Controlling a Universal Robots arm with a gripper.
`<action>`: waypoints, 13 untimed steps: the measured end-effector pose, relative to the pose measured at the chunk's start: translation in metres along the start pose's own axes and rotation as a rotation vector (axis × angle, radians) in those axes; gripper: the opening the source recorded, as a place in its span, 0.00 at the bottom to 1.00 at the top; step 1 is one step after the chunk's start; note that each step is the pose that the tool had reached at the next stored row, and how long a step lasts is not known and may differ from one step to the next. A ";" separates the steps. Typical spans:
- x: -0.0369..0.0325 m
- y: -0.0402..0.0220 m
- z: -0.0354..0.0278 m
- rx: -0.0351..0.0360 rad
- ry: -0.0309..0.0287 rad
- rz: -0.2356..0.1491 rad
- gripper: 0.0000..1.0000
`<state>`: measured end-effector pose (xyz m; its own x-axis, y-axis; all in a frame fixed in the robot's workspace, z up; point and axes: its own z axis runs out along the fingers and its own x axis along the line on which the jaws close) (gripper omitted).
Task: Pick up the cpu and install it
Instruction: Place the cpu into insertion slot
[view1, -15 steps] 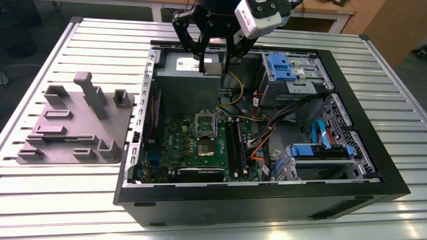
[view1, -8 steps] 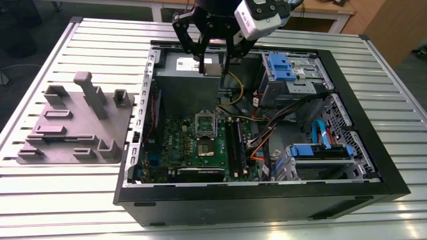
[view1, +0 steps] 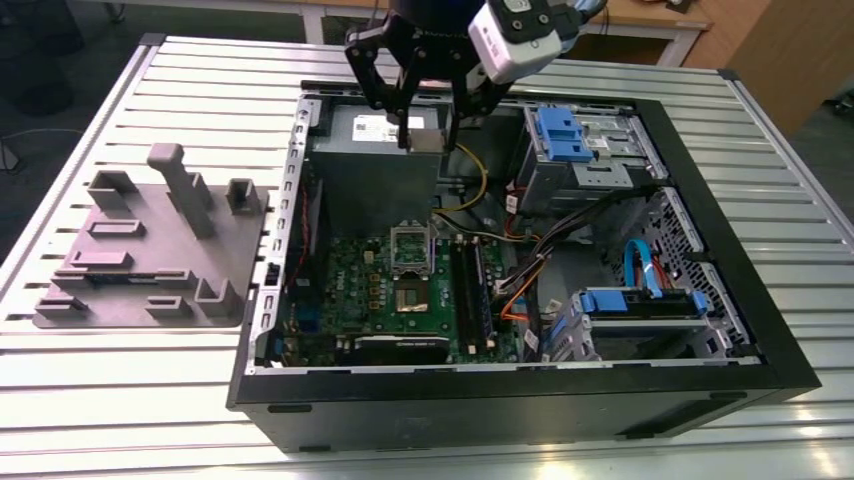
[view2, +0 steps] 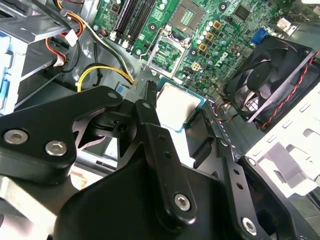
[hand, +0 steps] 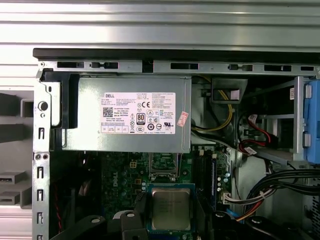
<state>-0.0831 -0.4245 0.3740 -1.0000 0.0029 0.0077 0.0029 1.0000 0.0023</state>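
1 cpu (hand: 171, 209), and it's up in the air, pinched by its edges in the gripper (view1: 424, 132). Silver top w/ a greenish rim shows in both wrist views. So the gripper's clamped on the cpu and the chip isn't touching anything else.

In the exterior view it hangs over the far end of the pc case (view1: 534, 400), roughly above where the grey power supply (view1: 367, 180) meets the green motherboard (view1: 354, 285).

Arm-wise: 1 gripper w/ 2 black fingers (view2: 149, 97), pointing pretty much straight down. The arm comes in from the top of the exterior view, w/ a white camera box strapped on near the wrist.

Rest of the count:
- 1 case, lying on its side on the slatted table (view1: 134, 400), side panel off
- 1 motherboard, 1 power supply w/ a white label
- 1 socket (view1: 411, 293) on the board, metal frame flipped up, cpu well clear of it
- 1 black fan (view2: 270, 80) w/ red+black wires
- 2 blue drive brackets (view1: 558, 130), one just beside the gripper, the other nearer the front corner
- 1 grey tray (view1: 134, 280) w/ upright posts, on the table beside the case, exterior view's left
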 end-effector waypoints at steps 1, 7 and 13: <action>0.0000 0.0000 0.0002 0.0001 0.0000 0.000 0.47; -0.0001 -0.0006 0.0016 -0.0001 -0.0001 0.000 0.47; 0.0000 -0.0025 0.0033 0.0001 0.0000 0.000 0.47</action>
<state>-0.0831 -0.4270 0.3707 -1.0000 0.0029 0.0077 0.0029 1.0000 0.0023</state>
